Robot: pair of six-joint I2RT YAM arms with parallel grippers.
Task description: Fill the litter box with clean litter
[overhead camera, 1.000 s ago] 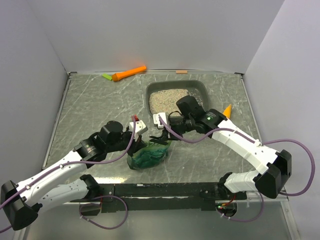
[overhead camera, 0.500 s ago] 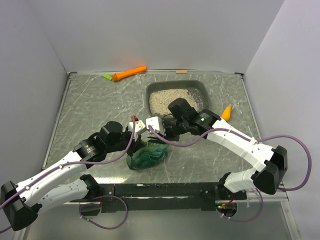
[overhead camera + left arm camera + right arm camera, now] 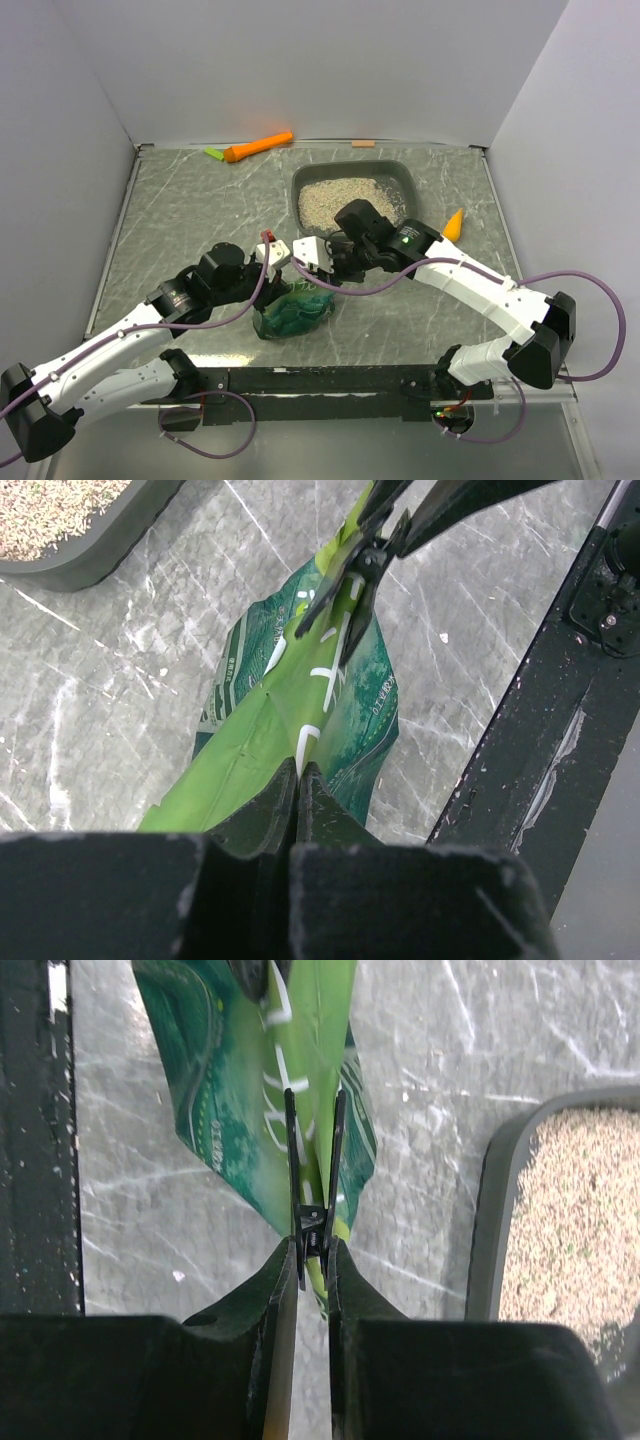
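Note:
The litter box (image 3: 400, 176), a dark grey tray, sits at the back right with clean litter (image 3: 340, 200) spread inside; its rim (image 3: 497, 1210) and litter (image 3: 585, 1210) also show in the right wrist view. A crinkled green bag (image 3: 293, 312) stands in front of it. My left gripper (image 3: 298, 770) is shut on the bag's upper edge (image 3: 270, 720). My right gripper (image 3: 314, 1245) is shut on a black clip (image 3: 315, 1160), whose two long prongs straddle the bag's top fold (image 3: 300, 1080). In the left wrist view the clip (image 3: 355, 575) meets the bag from the far end.
A long orange item (image 3: 258, 146) with a green piece beside it lies at the back wall. Another small orange item (image 3: 455, 222) rests right of the tray. A black base rail (image 3: 320, 380) runs along the near edge. Grey walls close three sides.
My right arm has shifted slightly left and turned with the clip over the bag's top. The left arm and bag have held still.

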